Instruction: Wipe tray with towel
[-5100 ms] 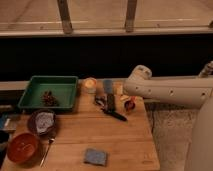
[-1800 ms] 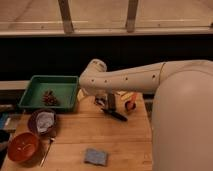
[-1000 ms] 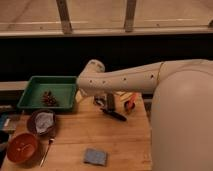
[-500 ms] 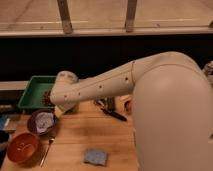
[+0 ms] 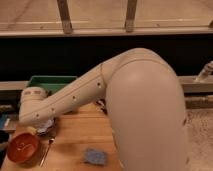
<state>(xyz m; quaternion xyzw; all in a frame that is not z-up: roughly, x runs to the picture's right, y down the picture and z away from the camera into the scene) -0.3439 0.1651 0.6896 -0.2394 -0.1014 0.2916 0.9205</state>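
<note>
The green tray stands at the back left of the wooden table, and only its far rim shows above my arm. The towel, a small grey-blue cloth, lies flat near the table's front edge. My white arm fills the middle of the view and stretches left across the table, ending in a round joint just in front of the tray. My gripper does not show; it is hidden behind or beyond the arm, near the red bowl.
A red bowl sits at the front left with a spoon beside it. A greyish dish peeks out under the arm. A dark window wall runs behind the table.
The arm has swung further left and closer to the camera, now covering most of the table and nearly all of the tray. The towel has not moved.
</note>
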